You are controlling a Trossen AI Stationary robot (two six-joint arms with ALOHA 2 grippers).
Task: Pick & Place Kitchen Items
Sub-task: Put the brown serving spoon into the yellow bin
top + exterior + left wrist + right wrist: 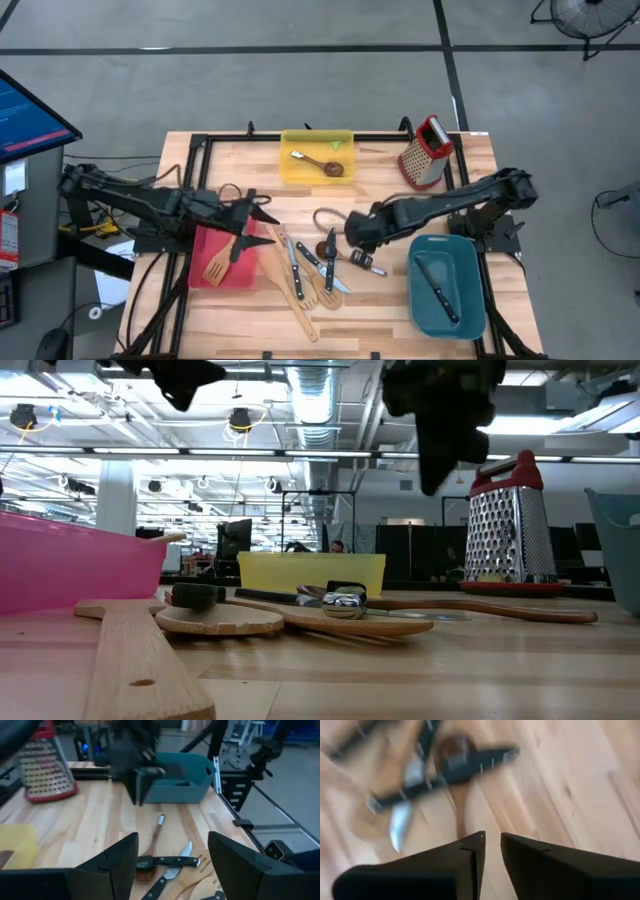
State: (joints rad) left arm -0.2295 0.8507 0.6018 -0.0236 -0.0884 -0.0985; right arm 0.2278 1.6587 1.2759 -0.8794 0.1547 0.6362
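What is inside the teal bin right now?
One black-handled knife lies diagonally in the teal bin. The rest of its floor shows bare; nothing covers it from above.

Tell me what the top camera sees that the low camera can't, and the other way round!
Only the top view shows the knife inside the teal bin, the spoon in the yellow bin and both arms whole. Only the low view shows the room's ceiling lights. Both show the grater and the red bin.

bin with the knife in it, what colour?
Teal bin, holding a black-handled knife; clearest in the high view.
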